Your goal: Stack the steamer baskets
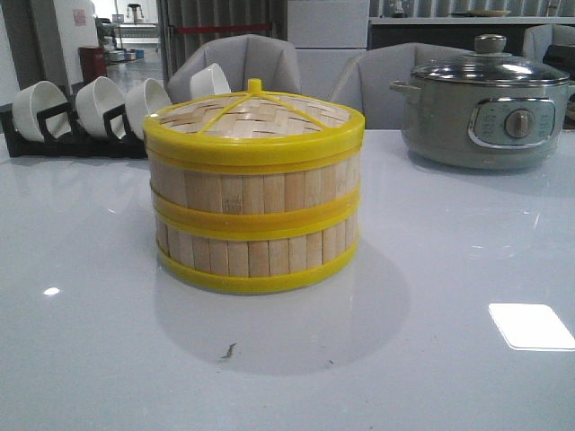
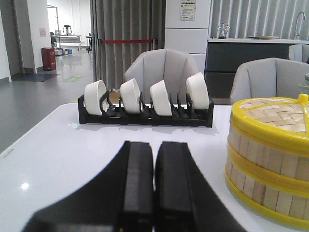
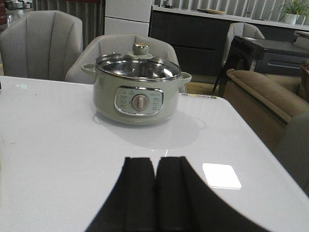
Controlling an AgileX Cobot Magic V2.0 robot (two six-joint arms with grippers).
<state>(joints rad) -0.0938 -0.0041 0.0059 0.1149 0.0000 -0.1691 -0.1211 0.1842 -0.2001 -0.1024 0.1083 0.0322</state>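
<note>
A black slotted rack (image 1: pixel 72 135) holding four white ceramic bowls (image 1: pixel 99 103) on edge is seen at the far left, behind and to the left of the stack of steamer baskets. In the left wrist view the black left gripper (image 2: pixel 154 193) is shown well above the glossy white table (image 1: pixel 90 341), its two fingers (image 2: pixel 137 183) pressed together with nothing between them; the rack lies beyond it and the stack stands beside it.

The two round bamboo-slat steamer baskets (image 1: pixel 254 229) with yellow plastic rims are stacked one on the other at the middle of the table, and the flat woven-bamboo lid (image 1: pixel 254 117) with a yellow rim and small yellow knob is seated on the upper basket. The stack is upright and is touched by neither gripper.

To the right of the stack and farther back, well apart from it, a grey-green electric pot (image 1: pixel 485 112) with a glass lid and a round front dial is placed. In the right wrist view the black right gripper (image 3: pixel 155 193) is shown facing that pot, its fingers (image 3: pixel 139 188) closed against each other and holding nothing. A bright white square patch (image 1: pixel 532 326) is seen on the table to the right of the stack, nearer than the pot
</note>
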